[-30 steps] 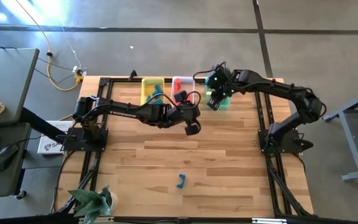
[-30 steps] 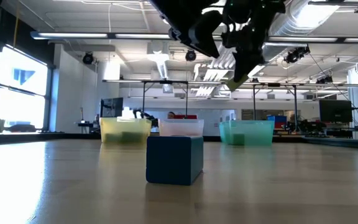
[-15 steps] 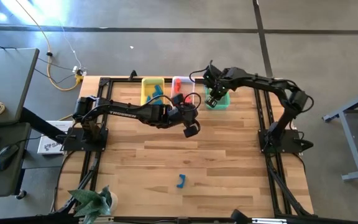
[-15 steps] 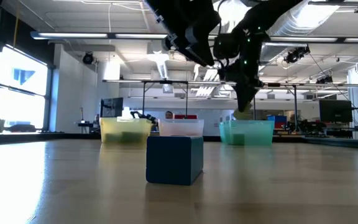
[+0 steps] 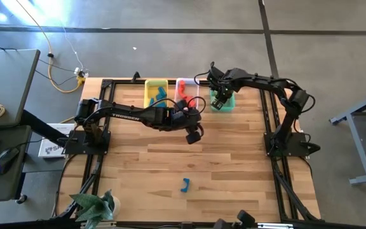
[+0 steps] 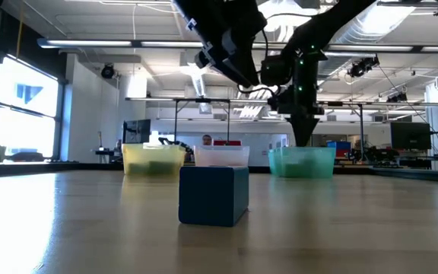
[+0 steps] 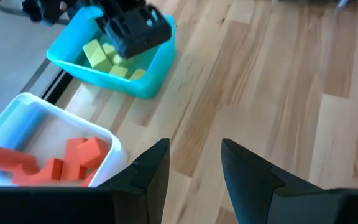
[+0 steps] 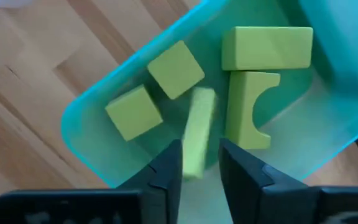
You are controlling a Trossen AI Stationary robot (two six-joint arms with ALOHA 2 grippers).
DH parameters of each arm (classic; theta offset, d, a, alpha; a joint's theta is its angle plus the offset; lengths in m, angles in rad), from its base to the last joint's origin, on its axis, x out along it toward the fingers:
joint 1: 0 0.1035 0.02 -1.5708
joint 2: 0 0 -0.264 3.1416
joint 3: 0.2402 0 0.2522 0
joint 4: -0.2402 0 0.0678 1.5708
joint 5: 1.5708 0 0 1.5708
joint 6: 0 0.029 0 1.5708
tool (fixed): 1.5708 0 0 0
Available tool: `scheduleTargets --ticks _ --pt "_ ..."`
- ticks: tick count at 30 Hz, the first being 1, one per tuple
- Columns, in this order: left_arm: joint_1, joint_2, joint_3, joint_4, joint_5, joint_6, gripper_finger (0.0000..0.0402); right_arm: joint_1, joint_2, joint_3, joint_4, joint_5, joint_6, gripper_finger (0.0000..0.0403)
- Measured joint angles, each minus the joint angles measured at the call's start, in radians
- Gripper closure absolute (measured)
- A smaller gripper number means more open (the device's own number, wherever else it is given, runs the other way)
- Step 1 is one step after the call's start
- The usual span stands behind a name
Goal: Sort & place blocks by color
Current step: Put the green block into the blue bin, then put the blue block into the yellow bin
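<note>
My right gripper (image 8: 199, 149) points down over the teal bin (image 5: 225, 103) with its fingers open. A yellow-green bar block (image 8: 197, 127) shows blurred just below them, loose above the bin floor. Several other yellow-green blocks (image 8: 266, 48) lie in that bin. My left gripper (image 7: 194, 165) hangs open above bare table near the bins, with nothing between its fingers. A blue block (image 5: 185, 185) stands alone on the table near the front edge; it also shows close up in the low view (image 6: 214, 195).
A yellow bin (image 5: 155, 92) with blue blocks and a clear bin (image 7: 17, 118) with red-orange blocks (image 7: 73, 158) stand left of the teal one along the far edge. A potted plant (image 5: 94, 205) sits at the near left corner. Bare wood lies between bins and blue block.
My right gripper has come down and toward the table's left until it stands low over the teal bin. The yellow-green bar that hung below its fingers a second ago no longer shows under them in the low view and lies loose over the bin.
</note>
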Motion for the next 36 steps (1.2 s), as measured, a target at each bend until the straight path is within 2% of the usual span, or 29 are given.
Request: scheduleTargets --ticks 8,15,22,27,36 --pt "0.000 0.000 0.000 -0.071 -0.001 -0.006 0.0268 0.001 0.000 0.000 -0.011 0.012 -0.007 0.0275" --pt "0.000 -0.002 0.000 -0.196 -0.066 -0.063 0.0268 0.005 -0.017 0.000 -0.013 -0.064 0.024 0.0273" --pt "0.000 -0.030 -0.001 -0.375 -0.107 -0.135 0.0268 0.042 -0.105 0.000 -0.015 -0.107 0.087 0.0273" --pt "-0.003 -0.047 0.000 -0.473 -0.110 -0.173 0.0268 0.105 -0.182 0.000 -0.012 -0.167 0.212 0.0272" --pt "-0.001 -0.070 -0.001 -0.643 -0.126 -0.256 0.0268 0.306 -0.263 0.000 0.011 -0.169 0.389 0.0272"
